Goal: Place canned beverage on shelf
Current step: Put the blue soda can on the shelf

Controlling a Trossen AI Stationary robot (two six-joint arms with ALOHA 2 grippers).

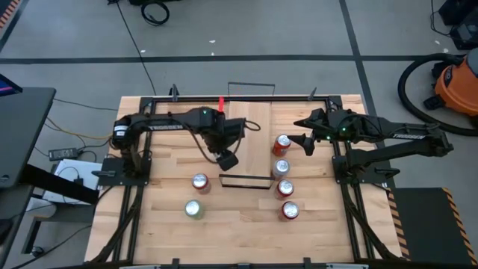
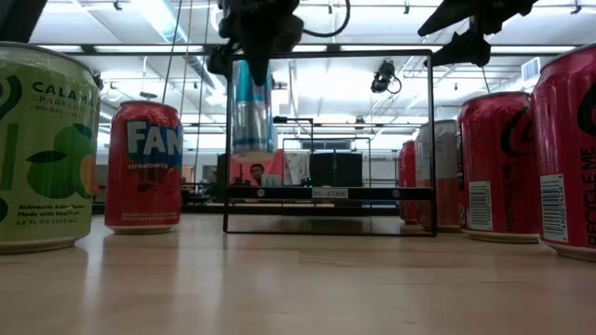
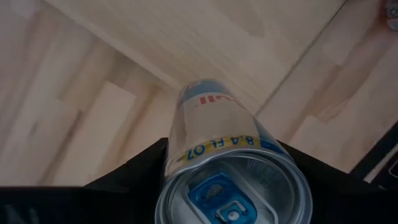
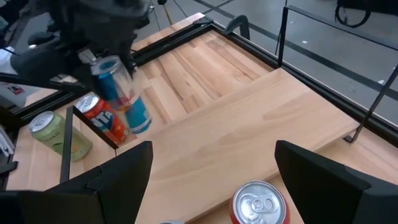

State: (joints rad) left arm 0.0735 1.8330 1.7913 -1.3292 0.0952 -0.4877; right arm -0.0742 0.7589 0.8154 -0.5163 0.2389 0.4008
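My left gripper [image 1: 226, 149] is shut on a slim blue-and-silver can [image 4: 121, 93] and carries it in the air over the left edge of the shelf [image 1: 250, 127], a light-wood board with black wire rails at its near and far ends. The low view shows the can [image 2: 251, 107] hanging well above the board. My right gripper [image 1: 306, 142] stands open to the right of the shelf, above a red can [image 4: 258, 202], with nothing between its fingers. My left gripper pinches the can's side wall just below its top rim [image 3: 186, 152] between its two fingers [image 3: 140, 171], one on each side. The fingers come from above, pointing steeply down. The can hangs below them, slightly tilted, lifted clear of the shelf and the table.
Right of the shelf stand red cans [image 1: 281, 143] [image 1: 285, 187] [image 1: 290, 211] and a silver one [image 1: 281, 167] in a row. To its left stand a red Fanta can [image 1: 199, 181] and a green can [image 1: 194, 209]. The shelf board [image 4: 267, 124] is bare.
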